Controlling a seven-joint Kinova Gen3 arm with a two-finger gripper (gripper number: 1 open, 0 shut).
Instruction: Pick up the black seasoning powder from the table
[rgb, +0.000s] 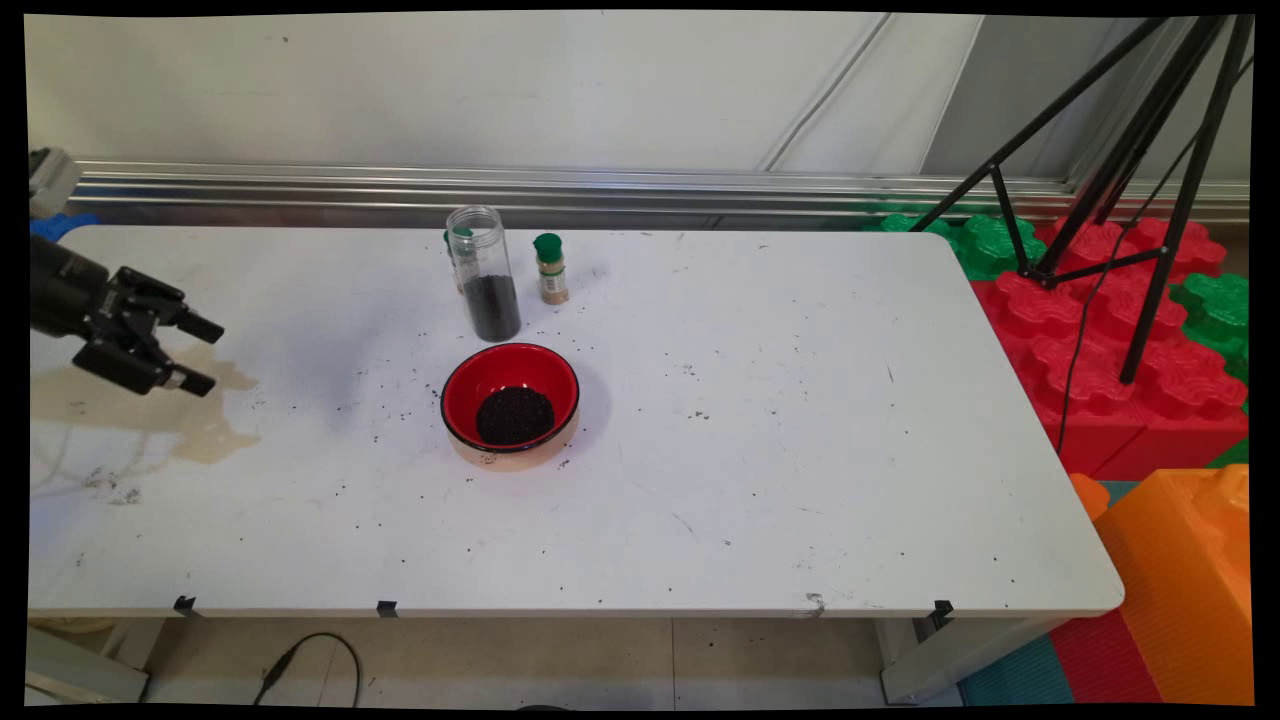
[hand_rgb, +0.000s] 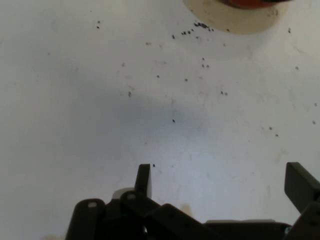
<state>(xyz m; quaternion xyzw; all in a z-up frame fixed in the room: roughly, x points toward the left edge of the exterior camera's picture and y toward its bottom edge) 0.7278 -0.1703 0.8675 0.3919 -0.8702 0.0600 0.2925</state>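
My black gripper (rgb: 205, 354) hangs open at the table's left side, above its tan shadow, with nothing between its fingers. In the hand view the gripper (hand_rgb: 222, 180) looks down on bare, speckled tabletop, its fingers wide apart. A red bowl (rgb: 510, 403) with dark grains in it sits mid-table, well to the right of the gripper; its rim (hand_rgb: 235, 15) peeks in at the hand view's top. Behind the bowl stands a clear open jar (rgb: 485, 272) partly filled with dark grains, and next to it a small green-capped spice bottle (rgb: 550, 268).
Dark grains lie scattered over the white table (rgb: 800, 420) around the bowl. The gripper's tan shadow (rgb: 150, 405) spreads at the left. Off the right edge stand a black tripod (rgb: 1130, 200) and red, green and orange foam blocks (rgb: 1120, 340).
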